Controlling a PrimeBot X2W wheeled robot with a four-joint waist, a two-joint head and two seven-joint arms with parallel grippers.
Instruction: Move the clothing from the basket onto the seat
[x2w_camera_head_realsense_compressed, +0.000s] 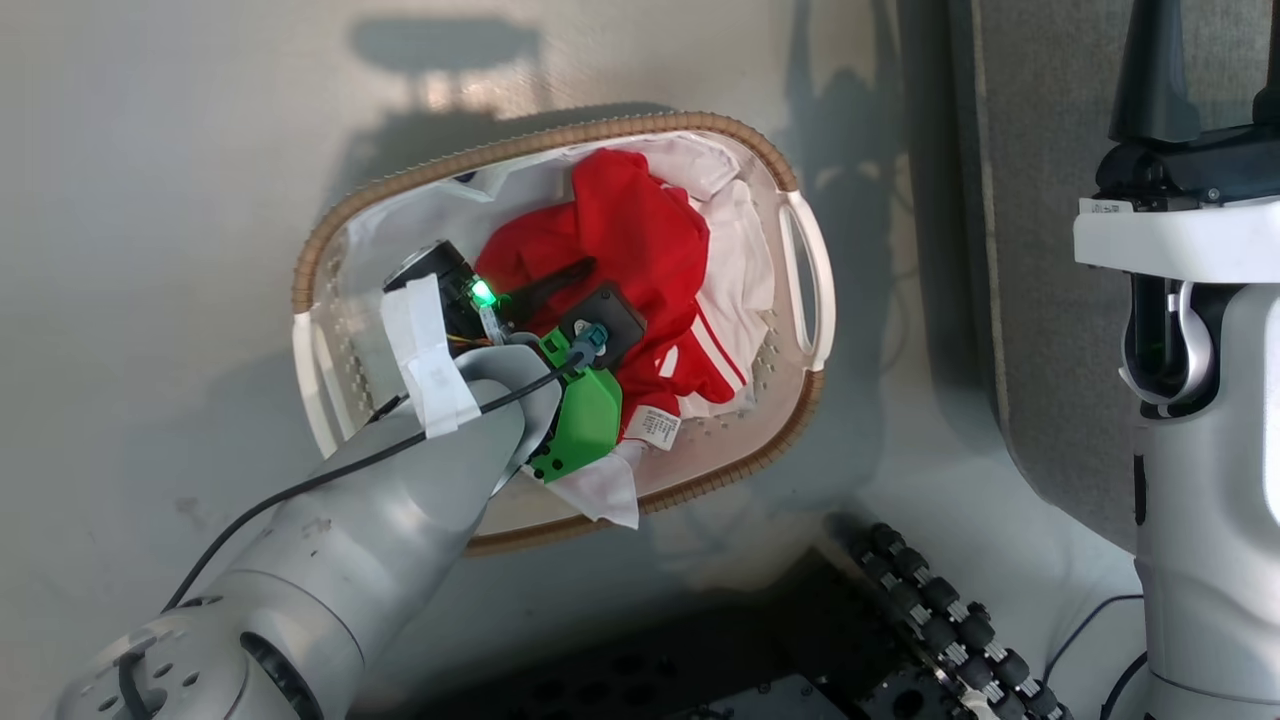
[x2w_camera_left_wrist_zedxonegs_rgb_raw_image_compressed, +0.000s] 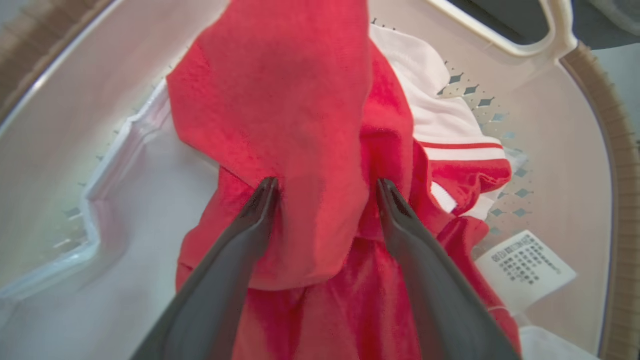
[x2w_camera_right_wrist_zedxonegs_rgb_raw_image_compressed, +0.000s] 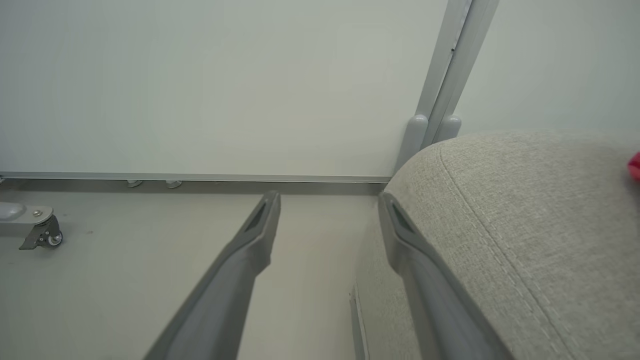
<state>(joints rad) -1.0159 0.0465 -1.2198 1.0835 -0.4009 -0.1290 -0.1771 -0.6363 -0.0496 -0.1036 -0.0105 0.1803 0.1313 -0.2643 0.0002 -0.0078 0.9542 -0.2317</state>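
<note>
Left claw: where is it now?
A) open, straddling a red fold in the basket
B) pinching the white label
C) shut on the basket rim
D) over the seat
A: in the left wrist view the left claw sits open, fingers either side of a raised fold of clothing inside the basket.

Floor: the floor (x2w_camera_head_realsense_compressed: 150, 300) was pale grey, smooth and faintly glossy.
Wall: the wall (x2w_camera_right_wrist_zedxonegs_rgb_raw_image_compressed: 200, 75) was a plain off-white panel.
Rail: a thin grey metal rail (x2w_camera_right_wrist_zedxonegs_rgb_raw_image_compressed: 200, 177) ran along the wall's foot, with two small feet (x2w_camera_right_wrist_zedxonegs_rgb_raw_image_compressed: 152, 184) under it.
Post: a grey upright post (x2w_camera_right_wrist_zedxonegs_rgb_raw_image_compressed: 452, 55) divided the wall, ending in two rounded caps near the floor.
Caster: a small caster (x2w_camera_right_wrist_zedxonegs_rgb_raw_image_compressed: 52, 239) on a grey bracket stood on the floor.
Light: it was soft and even; a blurred shadow (x2w_camera_head_realsense_compressed: 445, 45) lay on the floor.
</note>
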